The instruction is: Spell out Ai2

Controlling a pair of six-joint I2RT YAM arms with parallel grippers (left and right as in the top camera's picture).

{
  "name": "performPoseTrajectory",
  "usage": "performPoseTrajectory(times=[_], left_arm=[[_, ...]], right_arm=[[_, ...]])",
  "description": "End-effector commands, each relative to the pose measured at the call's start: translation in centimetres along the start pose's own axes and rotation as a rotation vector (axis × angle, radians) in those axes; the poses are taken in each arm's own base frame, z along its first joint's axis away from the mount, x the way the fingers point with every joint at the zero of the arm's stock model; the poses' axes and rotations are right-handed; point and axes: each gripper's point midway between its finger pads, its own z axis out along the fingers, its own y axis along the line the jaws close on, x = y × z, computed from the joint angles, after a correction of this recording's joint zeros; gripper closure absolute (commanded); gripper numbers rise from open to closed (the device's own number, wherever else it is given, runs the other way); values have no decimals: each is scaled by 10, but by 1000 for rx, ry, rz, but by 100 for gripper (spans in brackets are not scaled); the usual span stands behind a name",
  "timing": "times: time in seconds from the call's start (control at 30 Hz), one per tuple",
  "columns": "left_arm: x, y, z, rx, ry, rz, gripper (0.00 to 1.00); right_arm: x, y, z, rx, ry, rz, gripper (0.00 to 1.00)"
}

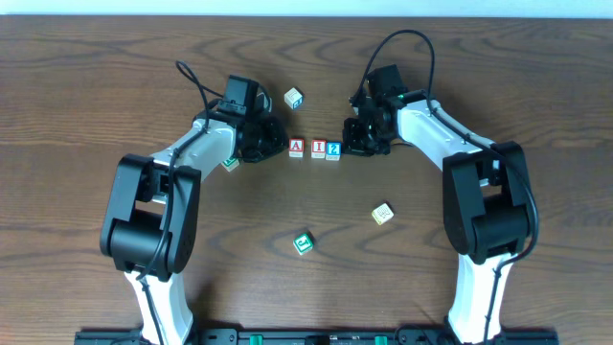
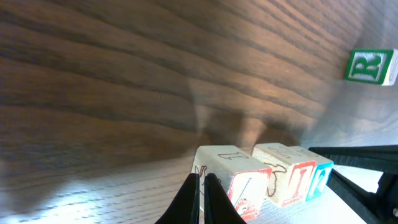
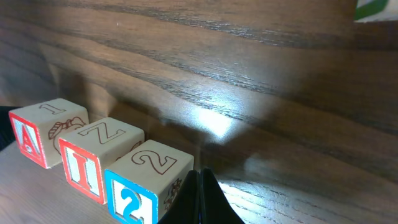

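Observation:
Three wooden blocks stand in a row mid-table: a red A block (image 1: 297,148), a red I block (image 1: 318,149) and a blue 2 block (image 1: 333,149). The right wrist view shows the I block (image 3: 99,157) and the 2 block (image 3: 146,180) side by side, with a gap between the A block and the I block. My left gripper (image 1: 275,146) is shut and empty, its tips (image 2: 202,186) against the A block's (image 2: 233,177) left side. My right gripper (image 1: 351,146) is shut and empty, its tips (image 3: 200,186) against the 2 block's right side.
Loose blocks lie around: one with blue print (image 1: 294,98) behind the row, a green-lettered one (image 1: 304,243) and a pale one (image 1: 382,214) in front, and one (image 1: 230,164) partly under my left arm. A green block (image 2: 370,66) shows far right in the left wrist view.

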Motion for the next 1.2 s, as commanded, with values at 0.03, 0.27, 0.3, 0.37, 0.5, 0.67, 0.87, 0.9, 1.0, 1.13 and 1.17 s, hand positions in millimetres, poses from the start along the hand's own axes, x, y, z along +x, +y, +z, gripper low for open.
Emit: performPoseTrajectory(times=[0.03, 0.27, 0.3, 0.37, 0.5, 0.67, 0.87, 0.9, 1.0, 1.13, 1.17], left_arm=[[-4, 1, 4, -17, -11, -18, 94], [-4, 1, 4, -16, -10, -20, 94], [-4, 0, 5, -16, -9, -19, 94], [-3, -1, 5, -16, -8, -17, 94], [-1, -3, 6, -15, -4, -11, 94], [-1, -3, 7, -14, -6, -8, 94], [-1, -3, 7, -13, -6, -8, 94], [-1, -3, 7, -13, -6, -8, 95], [-1, -4, 7, -13, -6, -8, 94], [-1, -3, 6, -14, -5, -1, 94], [-1, -3, 6, -14, -5, 3, 94]], right_arm=[[7, 3, 9, 2, 23, 5, 99], [8, 7, 10, 0, 24, -6, 99], [8, 8, 11, 0, 24, -8, 99], [9, 9, 11, -1, 23, -13, 99], [8, 10, 11, -2, 20, -14, 99], [6, 10, 11, -4, 14, -18, 99], [6, 12, 12, -7, 10, -23, 99], [6, 13, 12, -8, 10, -26, 99], [6, 17, 14, -10, 7, -37, 99], [6, 16, 15, 3, 5, -34, 99], [6, 16, 15, 5, 4, -34, 99]])
